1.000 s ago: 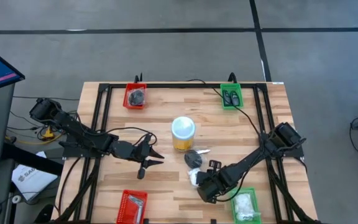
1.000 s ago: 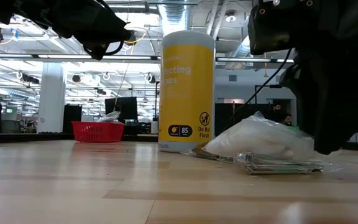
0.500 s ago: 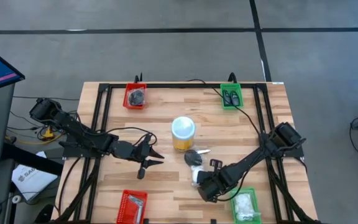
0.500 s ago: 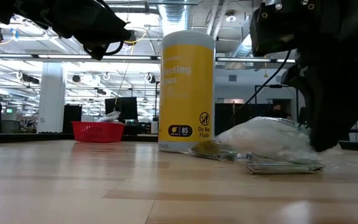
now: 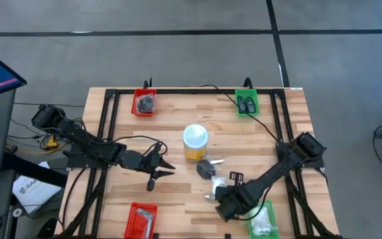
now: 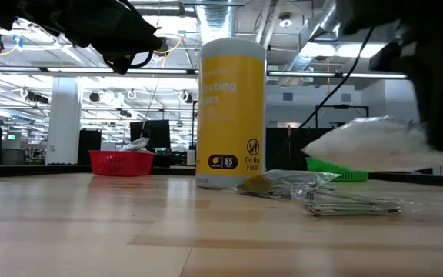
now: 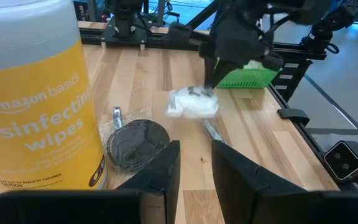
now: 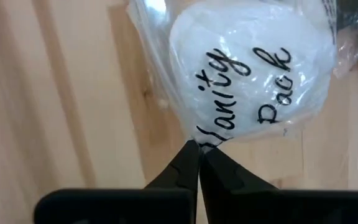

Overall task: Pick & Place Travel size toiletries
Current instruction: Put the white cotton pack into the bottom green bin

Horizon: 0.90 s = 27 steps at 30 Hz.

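My right gripper (image 8: 196,149) is shut on a clear packet (image 8: 247,68) with white contents and black handwriting; it hangs above the wood near the table's front middle (image 5: 215,194) and shows clear of the table in the low view (image 6: 368,142). A black round piece in clear wrap (image 7: 135,142), a thin silvery bit (image 7: 117,115) and flat clear packets (image 6: 352,204) lie on the table beside the yellow jar (image 5: 195,143). My left gripper (image 5: 164,166) hovers open left of the jar with nothing between its fingers. My right gripper pinches the edge of the packet's clear film (image 8: 194,138) between its two fingertips. The fingers come from above, slanting down. The packet (image 7: 192,104) hangs below them, lifted clear of the table.
A green tray (image 5: 262,219) with white packets sits at the near right, just beside my right gripper. A red tray (image 5: 141,220) sits at the near left, another red tray (image 5: 144,101) and a green tray (image 5: 247,103) at the far edge. A black frame borders the table.
My right gripper has taken the white packet up from the table, where it lay beside the flat packets, and carried it a little toward the near right. The packet now hangs clear of the wood. The other packets have stayed in place.
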{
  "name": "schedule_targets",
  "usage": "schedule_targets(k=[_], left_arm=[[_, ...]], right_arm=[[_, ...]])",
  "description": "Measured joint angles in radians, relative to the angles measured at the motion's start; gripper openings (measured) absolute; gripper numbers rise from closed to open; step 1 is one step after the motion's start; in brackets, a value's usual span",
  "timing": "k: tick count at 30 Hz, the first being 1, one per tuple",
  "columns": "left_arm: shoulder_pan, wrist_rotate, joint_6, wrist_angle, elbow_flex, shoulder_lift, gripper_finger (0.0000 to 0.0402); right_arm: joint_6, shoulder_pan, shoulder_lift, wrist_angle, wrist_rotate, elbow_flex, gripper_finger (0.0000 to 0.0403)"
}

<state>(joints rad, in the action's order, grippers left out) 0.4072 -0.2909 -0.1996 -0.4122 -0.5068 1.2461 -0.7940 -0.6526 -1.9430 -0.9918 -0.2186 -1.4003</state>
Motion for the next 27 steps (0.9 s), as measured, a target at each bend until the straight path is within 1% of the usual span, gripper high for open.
schedule_targets(k=[5, 11, 14, 22, 27], left_arm=[[0.0, 0.0, 0.0, 0.0, 0.0, 0.0, 0.0084], [0.0, 0.0, 0.0, 0.0, 0.0, 0.0, 0.0084], [0.0, 0.0, 0.0, 0.0, 0.0, 0.0, 0.0084], [0.0, 0.0, 0.0, 0.0, 0.0, 0.0, 0.0084], [0.0, 0.0, 0.0, 0.0, 0.0, 0.0, 0.0084]], right_arm=[[-0.024, -0.047, 0.0, -0.104, 0.012, -0.069, 0.0], [-0.13, -0.127, 0.0, -0.241, 0.036, -0.134, 0.0], [-0.18, -0.173, 0.0, -0.262, 0.062, -0.156, 0.0], [-0.308, -0.284, 0.0, -0.342, 0.069, -0.214, 0.0], [-0.388, -0.338, 0.001, -0.36, 0.093, -0.22, 0.0]])
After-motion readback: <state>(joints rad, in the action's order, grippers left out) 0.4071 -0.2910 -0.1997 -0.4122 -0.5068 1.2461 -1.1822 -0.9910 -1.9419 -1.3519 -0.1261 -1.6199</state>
